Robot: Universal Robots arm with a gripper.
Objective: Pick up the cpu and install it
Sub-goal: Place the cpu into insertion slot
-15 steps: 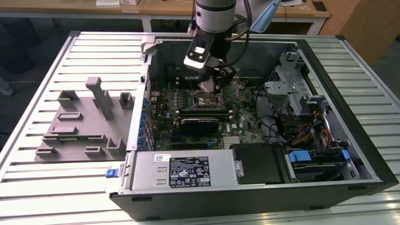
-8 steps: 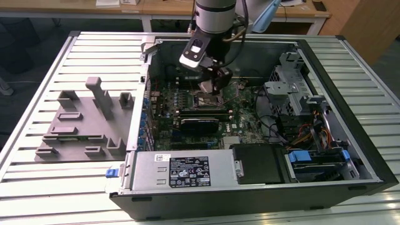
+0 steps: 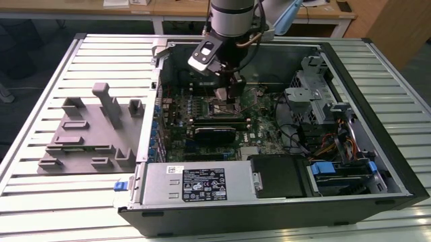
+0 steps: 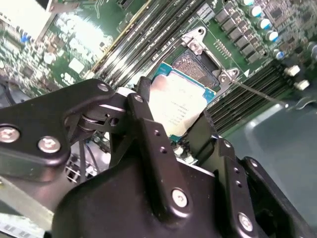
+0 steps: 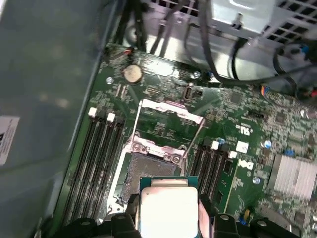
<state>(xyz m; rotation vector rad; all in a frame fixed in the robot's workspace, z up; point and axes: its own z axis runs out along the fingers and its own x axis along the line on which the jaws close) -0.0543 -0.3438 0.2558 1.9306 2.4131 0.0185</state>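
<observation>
My gripper (image 3: 227, 92) reaches down into the open computer case (image 3: 377, 151) and is shut on the cpu. The cpu (image 4: 179, 105) (image 5: 168, 210) is a flat square chip with a silvery top and a green rim. It sits between the two black fingers (image 4: 148, 126) (image 5: 207, 210), pinched at opposite edges. It hangs tilted, just above and partly over the open socket (image 5: 147, 174) (image 4: 198, 63) on the green motherboard (image 3: 259, 138). The socket's metal load plate (image 5: 171, 121) stands raised beyond it.
Memory slots (image 5: 96, 158) flank the socket on both sides. A black heatsink block (image 3: 214, 134) lies on the board nearer the power supply (image 3: 195, 184). Drive cage and cables (image 3: 323, 116) fill the exterior view's right. A grey fixture tray (image 3: 88, 133) stands on the slatted table outside the case.
</observation>
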